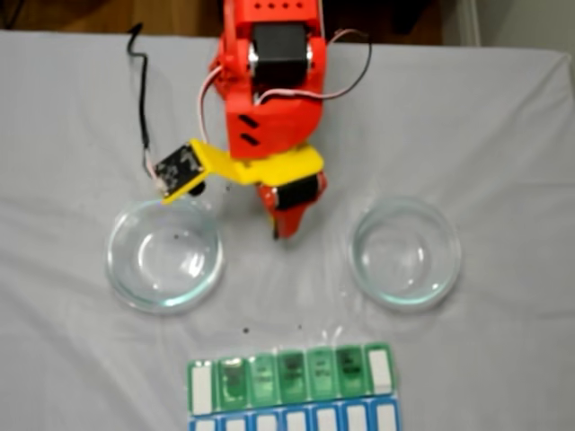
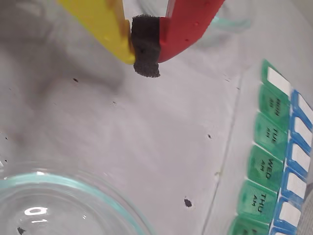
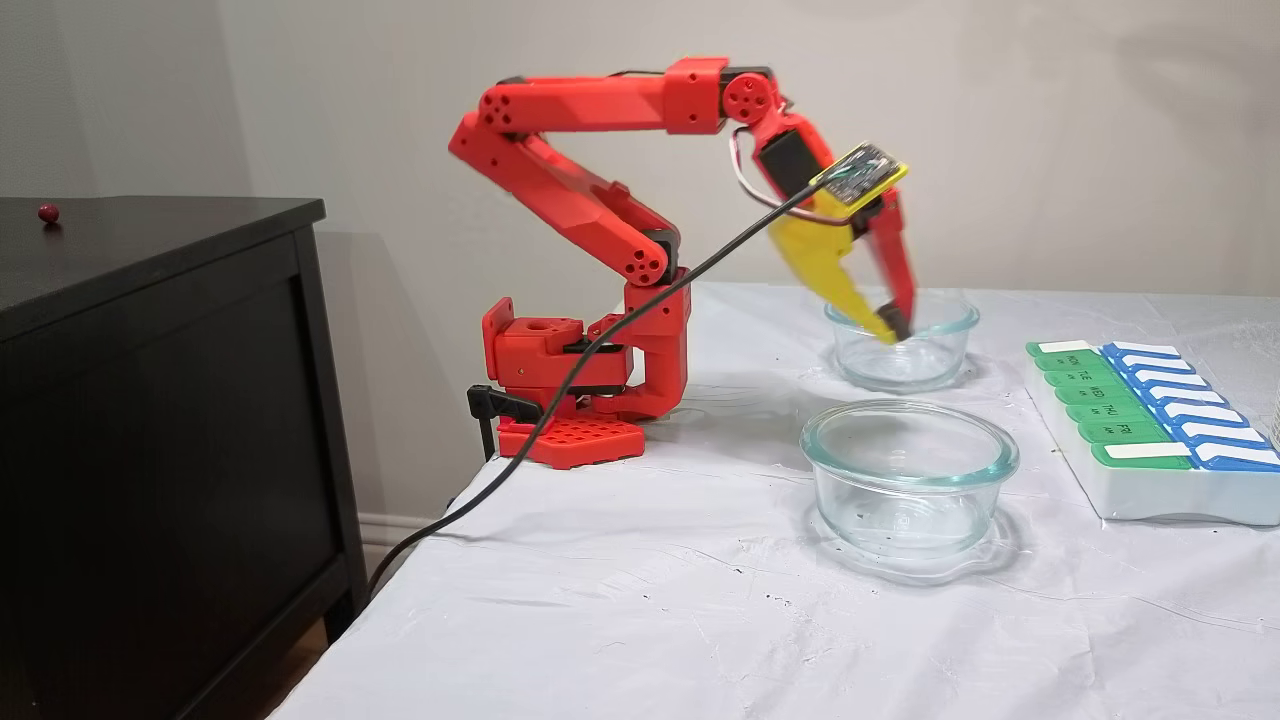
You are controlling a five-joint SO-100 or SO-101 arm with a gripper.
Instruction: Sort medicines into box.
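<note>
My gripper [image 1: 283, 232] [image 2: 145, 63] [image 3: 895, 335] hangs low over the white cloth between two clear glass dishes. Its yellow and red fingers are shut against a black foam pad [image 2: 146, 46], and I see no pill between them. The box [image 1: 296, 375] [image 2: 266, 169] [image 3: 1150, 490] lies flat at the table's edge, its green lids closed beside a blue row. What lies under the lids cannot be made out. One small dark red medicine [image 3: 47, 212] rests on top of a black cabinet, far from the arm.
One glass dish [image 1: 112, 256] [image 3: 908, 480] [image 2: 73, 185] and another [image 1: 449, 260] [image 3: 945, 345] flank the gripper, and both look empty. A black cable [image 3: 560, 400] runs from the wrist camera off the table. The black cabinet [image 3: 150, 400] stands beside the table. Small dark specks dot the cloth.
</note>
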